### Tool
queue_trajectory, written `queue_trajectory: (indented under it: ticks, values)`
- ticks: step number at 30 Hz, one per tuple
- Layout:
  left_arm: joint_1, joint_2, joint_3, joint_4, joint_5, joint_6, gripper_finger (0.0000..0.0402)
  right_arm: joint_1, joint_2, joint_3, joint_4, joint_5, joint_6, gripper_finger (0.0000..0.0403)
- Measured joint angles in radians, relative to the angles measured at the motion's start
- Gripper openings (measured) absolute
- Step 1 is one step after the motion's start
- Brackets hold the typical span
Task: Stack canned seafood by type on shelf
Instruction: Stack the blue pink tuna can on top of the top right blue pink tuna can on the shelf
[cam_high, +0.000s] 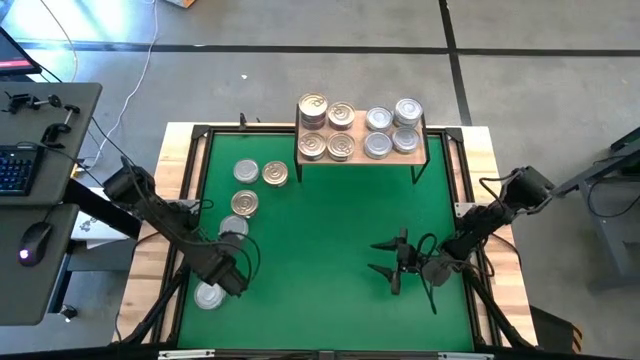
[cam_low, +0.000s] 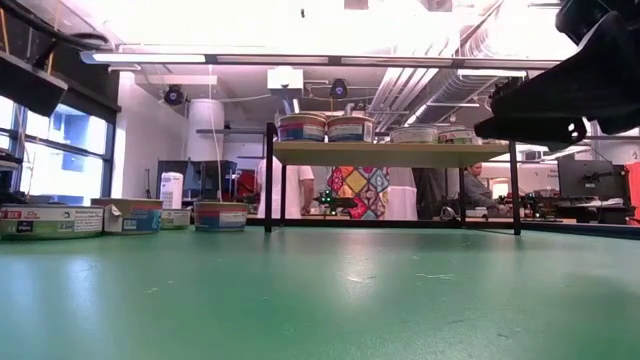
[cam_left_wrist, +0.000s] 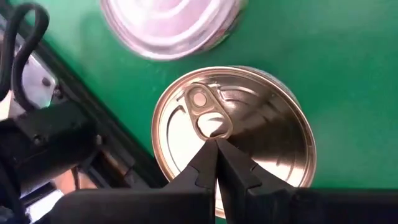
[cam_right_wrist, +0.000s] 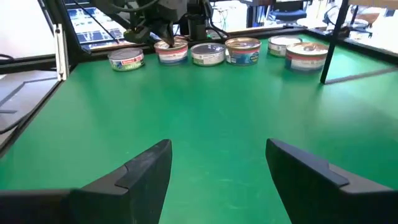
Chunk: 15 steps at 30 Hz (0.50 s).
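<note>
The shelf (cam_high: 360, 158), a light wood board on black legs at the far middle, carries gold-lidded tins (cam_high: 327, 130) on its left half and silver-lidded tins (cam_high: 392, 130) on its right. Several loose tins (cam_high: 246, 190) sit on the green mat at the left. My left gripper (cam_left_wrist: 216, 144) is shut and points down over a pull-tab tin (cam_left_wrist: 261, 124), which my arm hides in the high view. Another silver tin (cam_left_wrist: 171, 25) sits just beside it. At the near right, my right gripper (cam_right_wrist: 217, 168) is open, level above the mat, with nothing between its fingers. My left gripper comes from above with its shut fingertips right at the ring of the tin's pull tab (cam_left_wrist: 211, 127), on the lid's upper face. I cannot tell whether they touch the lid. The tin sits flat on the mat.
The mat's black frame (cam_left_wrist: 118, 143) runs close beside the tin under my left gripper. A silver tin (cam_high: 210, 295) sits near the mat's near left corner. Bare green mat (cam_high: 330, 250) lies between the two arms. A desk with a keyboard (cam_high: 15, 170) stands left of the table.
</note>
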<state>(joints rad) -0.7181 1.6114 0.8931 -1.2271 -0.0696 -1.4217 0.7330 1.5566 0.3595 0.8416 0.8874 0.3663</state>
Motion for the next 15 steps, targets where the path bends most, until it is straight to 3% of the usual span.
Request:
queue_trajectory:
  ticks: [6, 12, 15]
  values:
    - [0.02, -0.001, 0.045, 0.205, -0.141, 0.078, 0.0, 0.0, 0.0, 0.0, 0.004, 0.0, -0.007, 0.0255]
    - [0.067, 0.011, 0.029, 0.737, -0.317, 0.367, 0.0, 0.0, 0.0, 0.0, 0.009, 0.0, -0.007, 0.0255]
    - [0.094, 0.028, 0.022, 1.056, -0.472, 0.577, 0.0, 0.0, 0.0, 0.0, 0.009, 0.0, -0.007, 0.0255]
